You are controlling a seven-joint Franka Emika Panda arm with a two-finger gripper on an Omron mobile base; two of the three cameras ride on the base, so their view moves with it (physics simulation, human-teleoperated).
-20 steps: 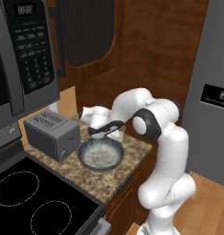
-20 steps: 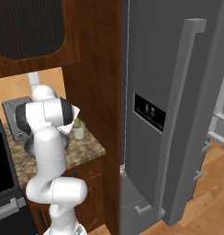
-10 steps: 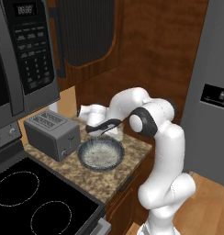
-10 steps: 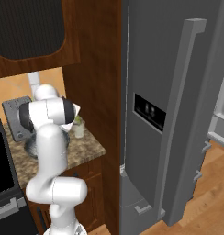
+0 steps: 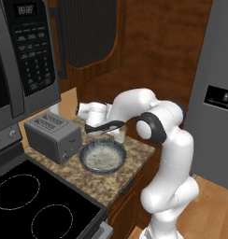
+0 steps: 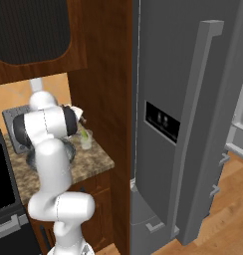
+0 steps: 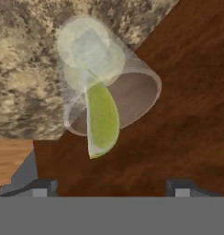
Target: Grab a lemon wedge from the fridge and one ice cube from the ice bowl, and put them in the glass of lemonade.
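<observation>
At a slant from above, the hand view looks down into the glass of lemonade [image 7: 132, 92], a clear tumbler on the speckled counter. A yellow-green lemon wedge [image 7: 102, 119] leans in it, and a pale squarish ice cube [image 7: 88, 48] lies in the liquid. My gripper [image 7: 110, 189] is open, its fingertips [image 7: 40, 187] wide apart with nothing between them. From the left base camera the gripper [image 5: 105, 126] hovers just over the glass [image 5: 119, 134], beside the ice bowl [image 5: 103, 156]. The grey fridge [image 6: 193, 124] stands to the right, a door open.
A silver toaster [image 5: 53, 136] sits left of the bowl. The black microwave [image 5: 27, 51] hangs above it and a black cooktop [image 5: 36, 205] lies in front. A wooden cabinet wall [image 6: 101, 74] rises close behind the glass [image 6: 86, 140], between counter and fridge.
The jaws have gone from shut to wide open above the glass. The hand has drifted slightly left; bowl and toaster have not moved.
</observation>
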